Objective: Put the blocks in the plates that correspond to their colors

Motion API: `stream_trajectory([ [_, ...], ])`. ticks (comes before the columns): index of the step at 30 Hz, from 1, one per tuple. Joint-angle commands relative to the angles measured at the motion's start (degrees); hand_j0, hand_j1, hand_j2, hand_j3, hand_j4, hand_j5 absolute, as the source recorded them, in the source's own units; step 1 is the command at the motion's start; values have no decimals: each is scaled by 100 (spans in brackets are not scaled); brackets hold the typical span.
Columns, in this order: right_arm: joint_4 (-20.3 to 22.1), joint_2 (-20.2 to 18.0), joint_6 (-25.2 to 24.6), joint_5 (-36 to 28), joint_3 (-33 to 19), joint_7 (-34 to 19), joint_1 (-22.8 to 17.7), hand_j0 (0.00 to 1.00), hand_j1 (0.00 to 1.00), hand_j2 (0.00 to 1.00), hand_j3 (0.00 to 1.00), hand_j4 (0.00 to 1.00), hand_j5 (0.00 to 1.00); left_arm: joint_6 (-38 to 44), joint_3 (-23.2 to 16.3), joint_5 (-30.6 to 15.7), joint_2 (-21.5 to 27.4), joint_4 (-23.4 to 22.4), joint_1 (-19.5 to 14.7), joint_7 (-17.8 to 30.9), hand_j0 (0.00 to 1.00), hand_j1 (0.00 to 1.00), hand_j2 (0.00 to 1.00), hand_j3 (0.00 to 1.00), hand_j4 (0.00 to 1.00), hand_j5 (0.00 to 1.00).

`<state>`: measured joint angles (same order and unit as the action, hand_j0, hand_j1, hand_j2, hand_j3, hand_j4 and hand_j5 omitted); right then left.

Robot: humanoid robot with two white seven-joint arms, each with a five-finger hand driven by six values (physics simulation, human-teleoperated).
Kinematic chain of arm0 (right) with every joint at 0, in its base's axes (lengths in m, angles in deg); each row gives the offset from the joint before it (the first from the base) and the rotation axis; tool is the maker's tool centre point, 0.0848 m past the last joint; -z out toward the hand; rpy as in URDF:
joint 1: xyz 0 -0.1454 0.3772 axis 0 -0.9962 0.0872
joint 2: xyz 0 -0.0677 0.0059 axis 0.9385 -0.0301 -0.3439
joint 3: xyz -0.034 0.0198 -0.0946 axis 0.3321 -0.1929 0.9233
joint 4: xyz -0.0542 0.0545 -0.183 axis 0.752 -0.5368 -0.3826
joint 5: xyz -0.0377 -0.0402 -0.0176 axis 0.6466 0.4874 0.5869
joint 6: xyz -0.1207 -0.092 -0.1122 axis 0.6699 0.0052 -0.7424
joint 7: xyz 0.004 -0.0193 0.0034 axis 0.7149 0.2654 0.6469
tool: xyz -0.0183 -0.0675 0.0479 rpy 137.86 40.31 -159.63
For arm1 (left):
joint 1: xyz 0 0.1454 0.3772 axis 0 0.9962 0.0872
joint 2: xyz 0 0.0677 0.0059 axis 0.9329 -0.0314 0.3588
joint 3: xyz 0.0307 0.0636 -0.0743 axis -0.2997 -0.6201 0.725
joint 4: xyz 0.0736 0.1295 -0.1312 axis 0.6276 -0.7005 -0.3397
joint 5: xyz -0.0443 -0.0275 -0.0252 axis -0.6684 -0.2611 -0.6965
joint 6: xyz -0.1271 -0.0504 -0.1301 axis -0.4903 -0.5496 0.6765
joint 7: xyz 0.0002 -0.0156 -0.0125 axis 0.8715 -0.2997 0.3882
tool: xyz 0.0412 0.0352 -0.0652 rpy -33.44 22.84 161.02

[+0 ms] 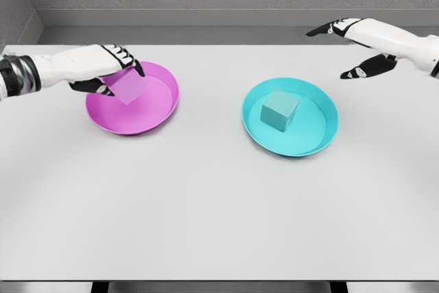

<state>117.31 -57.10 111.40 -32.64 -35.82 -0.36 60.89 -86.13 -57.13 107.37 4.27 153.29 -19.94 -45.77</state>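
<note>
L hand (103, 66) grips pink block (127, 86) over pink plate (161, 104); R hand (357, 49) released, far right. Teal block (279, 110) sits in teal plate (322, 132).

Left plate: round magenta plastic plate (154, 111) on the flat white table (206, 211), left of the other plate.
Right plate: round teal plastic plate (315, 135), holding 1 teal cube (279, 112).
Left cube: translucent pink cube (127, 87) over the left plate, in the left hand (103, 66).

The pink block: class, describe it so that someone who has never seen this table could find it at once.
Start at the white table, which carries two plates side by side. Go to the pink plate on the left, where the left hand reaches in. The pink block is the tilted cube in its fingers over that plate; the teal block lies free in the teal plate.
</note>
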Motion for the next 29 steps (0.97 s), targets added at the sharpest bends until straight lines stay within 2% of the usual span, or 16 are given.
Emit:
stream_trajectory([
  [1,-456,-134,-18,-19,-326,3,-9,100,100,100,100,100,100,36,4,-74,-112,-197,0,11,49,49,49,49,49,49],
  [2,-456,-152,-18,33,-326,3,-114,100,100,100,100,100,100,36,4,-74,-130,-197,0,11,65,65,65,65,65,65],
  [3,-465,-161,-18,104,-335,3,-167,100,100,100,100,100,100,36,4,-83,-130,-206,0,11,91,91,91,91,91,91],
  [5,-456,-319,-18,104,-344,3,-193,100,100,100,100,100,100,36,13,-83,-130,-206,0,11,100,100,100,100,100,100],
  [12,-412,-328,-18,113,-326,3,-281,100,100,100,100,100,100,36,48,-136,-77,-215,-53,11,100,100,100,100,100,100],
  [13,-412,-328,-18,113,-326,3,-281,100,100,100,100,100,100,36,48,-249,-42,-215,-35,11,100,100,100,100,100,100],
  [15,-395,-328,-18,113,-317,3,-281,100,100,100,100,100,100,36,31,-1531,519,-215,105,11,100,100,100,100,100,100],
  [16,-395,-328,-18,113,-308,3,-290,100,100,100,100,100,100,36,39,-2218,942,-215,334,11,100,100,100,100,100,100],
  [17,-395,-328,-18,113,-300,3,-308,100,100,100,100,100,100,36,39,-2482,1135,-224,387,11,100,100,100,100,100,100],
  [19,-395,-337,-18,113,-300,3,-343,100,100,100,100,100,100,36,39,-2570,1408,-250,518,11,100,100,100,100,100,100],
  [21,-395,-390,-18,113,-300,3,-378,100,100,100,100,100,100,36,39,-2772,1645,-268,791,11,100,100,100,100,100,100],
  [25,-395,-390,-18,113,-300,3,-378,100,100,100,100,100,100,36,39,-2781,1672,-355,984,11,100,100,100,100,100,100],
  [29,-395,-390,-18,113,-291,3,-378,100,100,100,100,100,100,36,39,-2781,1663,-399,1002,11,100,100,100,100,100,100],
])
